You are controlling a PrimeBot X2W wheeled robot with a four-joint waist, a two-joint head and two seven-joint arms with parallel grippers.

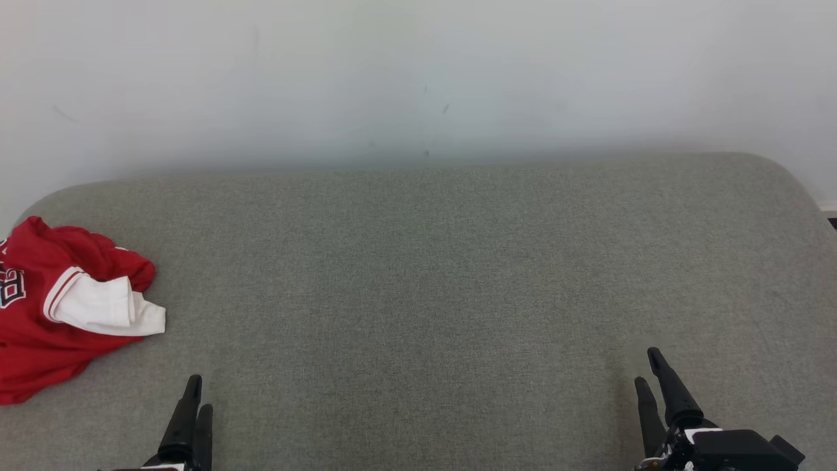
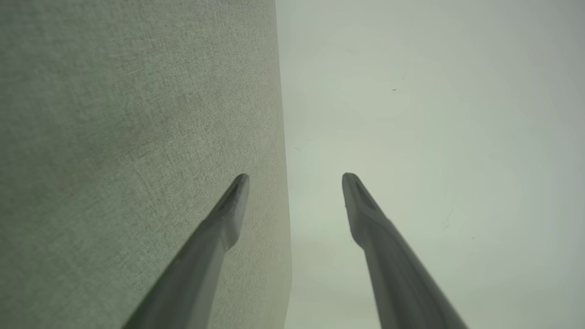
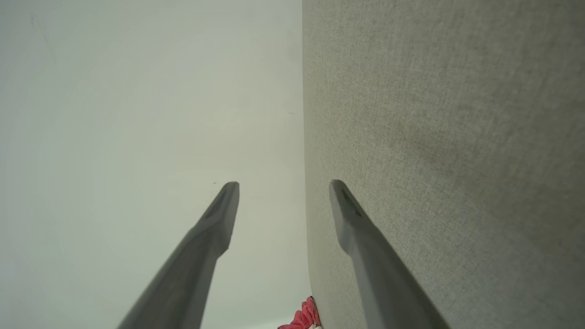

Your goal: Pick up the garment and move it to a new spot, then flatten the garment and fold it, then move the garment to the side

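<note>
Red garment [image 1: 39,347] crumpled in a heap at the left end of the grey fabric counter [image 1: 425,275], partly cut off by the left edge of the head view. White sleeve [image 1: 98,307] with red trim folded across its top, white lettering on the red cloth beside it. Nothing gripping or touching it.

Left hand [image 1: 200,392] low at the near edge of the counter, just right of the garment and apart from it, 2 dark fingers drawn close together, nothing between them, tips aimed toward the pale wall [image 1: 418,78].

Right hand [image 1: 646,366] at the near right, well apart from the garment, 2 fingers likewise pressed close and empty.

In the left wrist view, left hand [image 2: 296,175] over the seam of counter and wall. In the right wrist view, right hand [image 3: 284,183] over the same seam, a scrap of the red garment [image 3: 301,319] at the bottom edge.
</note>
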